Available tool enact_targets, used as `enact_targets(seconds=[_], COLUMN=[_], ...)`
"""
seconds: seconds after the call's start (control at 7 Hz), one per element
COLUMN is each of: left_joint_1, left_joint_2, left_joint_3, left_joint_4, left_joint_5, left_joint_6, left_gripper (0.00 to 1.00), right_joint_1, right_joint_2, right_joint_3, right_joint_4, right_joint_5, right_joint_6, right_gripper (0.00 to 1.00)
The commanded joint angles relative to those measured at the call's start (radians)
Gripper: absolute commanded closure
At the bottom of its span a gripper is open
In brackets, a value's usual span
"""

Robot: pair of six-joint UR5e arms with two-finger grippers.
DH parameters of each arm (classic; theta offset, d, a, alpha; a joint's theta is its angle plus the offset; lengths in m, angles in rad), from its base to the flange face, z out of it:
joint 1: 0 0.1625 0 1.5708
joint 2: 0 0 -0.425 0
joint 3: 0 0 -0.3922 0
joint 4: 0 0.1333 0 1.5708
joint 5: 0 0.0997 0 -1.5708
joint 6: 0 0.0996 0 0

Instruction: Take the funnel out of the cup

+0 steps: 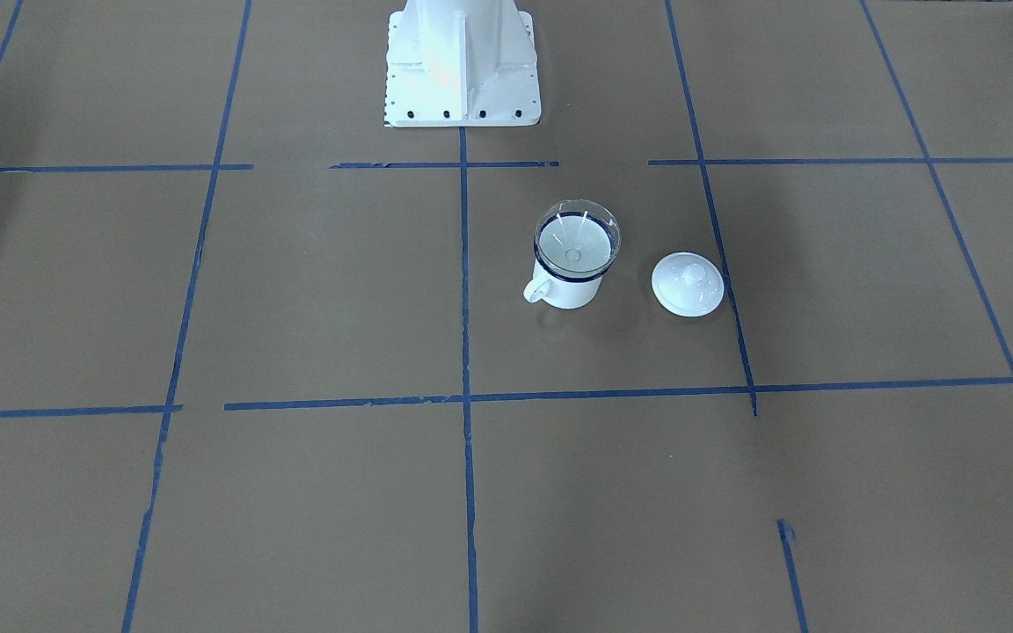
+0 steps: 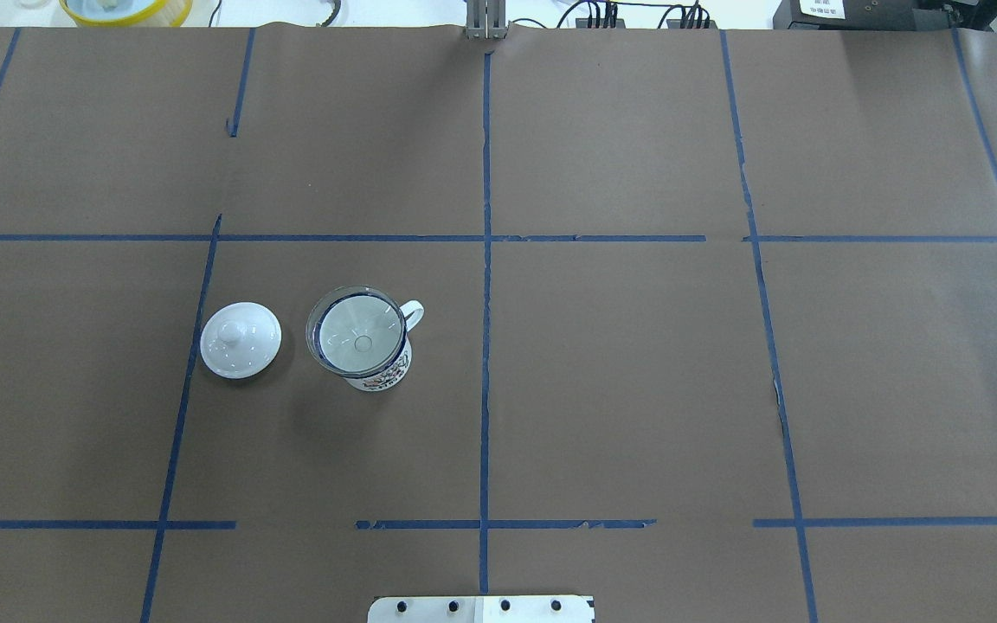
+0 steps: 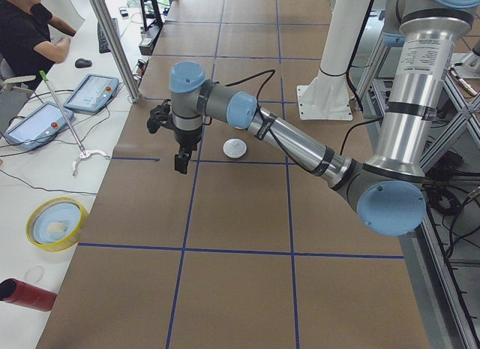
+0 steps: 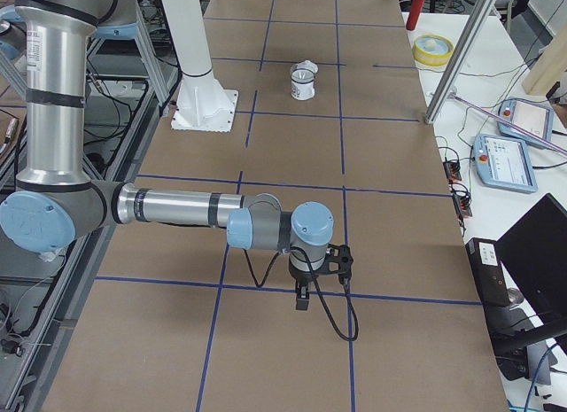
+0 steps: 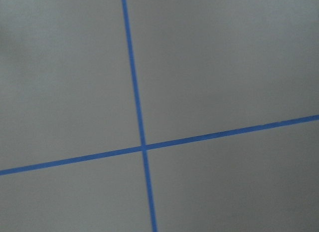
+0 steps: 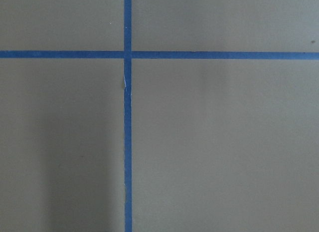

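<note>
step: approach, funnel (image 2: 358,333) seated in cup (image 2: 388,374), overhead centre-left | left tool (image 3: 180,160), right tool (image 4: 302,299): away from cup, open, holding nothing | next: left tool should pinch funnel rim, lift straight up

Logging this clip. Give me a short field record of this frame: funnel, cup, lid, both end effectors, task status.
funnel: clear, seated in the cup's mouth, spout down
cup: white, dark blue rim, upright, handle toward the robot's right
lid: white, knob up, on the table at the cup's left (robot's side), not touching it
left end effector: above the table, holding nothing; open
right end effector: above bare table, far from the cup; open
task status: funnel not yet removed
</note>
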Motion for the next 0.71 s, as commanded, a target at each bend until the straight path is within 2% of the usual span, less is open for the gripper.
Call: enact_targets(seconds=[0.0,0.14,0.29,0.43,0.57], left_joint_1=[0.224,0.325,0.466,0.528,0.530], left_joint_2=[-0.101,-0.164,-0.240,-0.255,-0.255], left_joint_3=[-0.072,-0.063,-0.040,-0.039,-0.013], left_joint_4=[0.008,0.008,0.006,-0.006,-0.053], left_joint_5=[0.008,0.084,0.223,0.276,0.272], left_joint_6=[-0.236,-0.375,-0.501,-0.560,-0.564], left_gripper=[0.00,0.00,0.00,0.00,0.00], right_joint_1=[0.000,0.000,0.000,0.000,0.000], right_joint_2=[0.000,0.000,0.000,0.000,0.001], right_joint_3=[0.000,0.000,0.000,0.000,0.000], right_joint_4=[0.000,0.000,0.000,0.000,0.000], right_joint_5=[0.000,0.000,0.000,0.000,0.000], right_joint_6=[0.000,0.000,0.000,0.000,0.000], right_gripper=[0.00,0.00,0.00,0.00,0.00])
